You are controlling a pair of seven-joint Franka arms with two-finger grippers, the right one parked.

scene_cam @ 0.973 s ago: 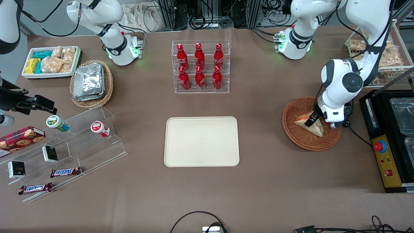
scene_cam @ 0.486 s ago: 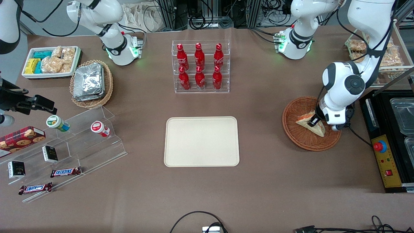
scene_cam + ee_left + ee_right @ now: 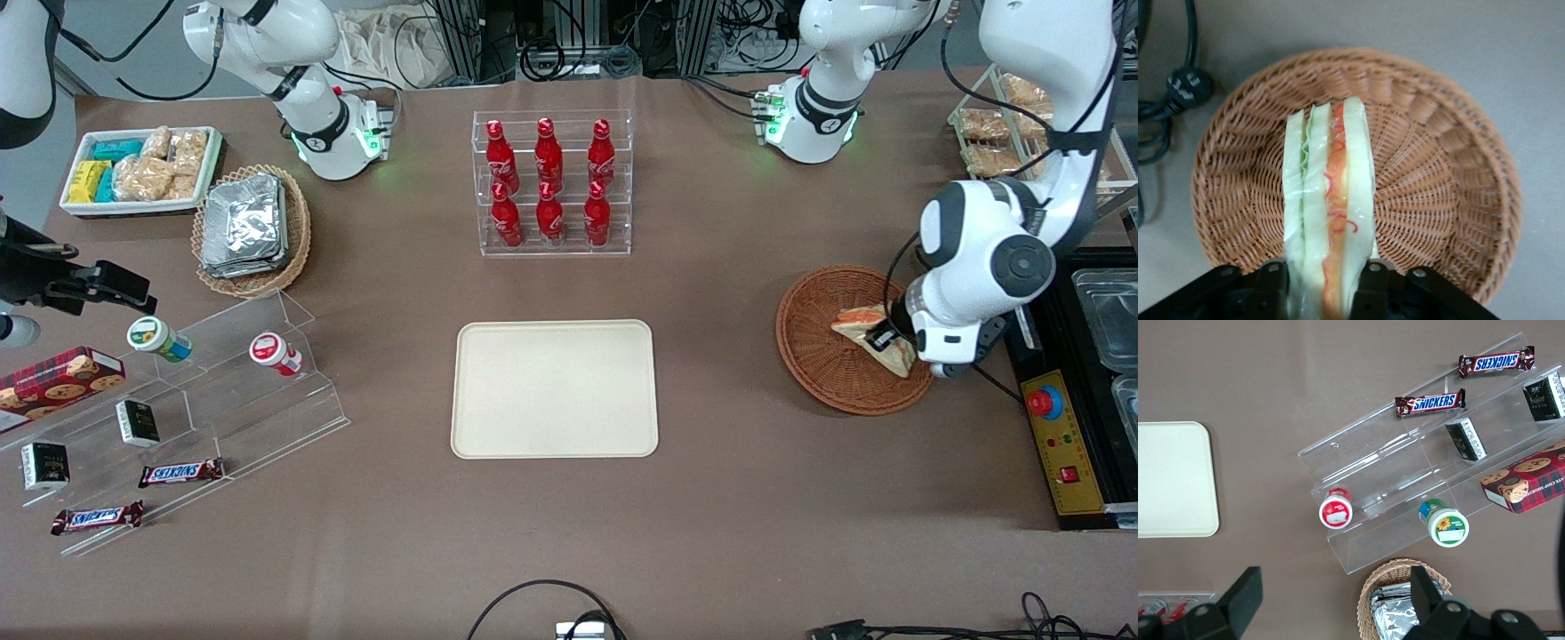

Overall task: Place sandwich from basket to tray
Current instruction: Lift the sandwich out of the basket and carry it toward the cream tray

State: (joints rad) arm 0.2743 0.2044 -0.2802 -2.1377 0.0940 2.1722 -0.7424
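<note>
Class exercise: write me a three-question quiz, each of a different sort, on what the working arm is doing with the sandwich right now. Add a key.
1. True or false: the gripper is shut on the sandwich.
2. The sandwich is over: A the basket; B the tray; C the bare table.
3. How many red bottles stand in the clear rack?

Key: 1 true; 2 A; 3 six.

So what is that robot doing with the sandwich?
The left arm's gripper is shut on the sandwich, one finger on each bread side, over the basket. The wedge looks lifted a little above the weave. The tray in the middle of the table has nothing on it yet.
</note>
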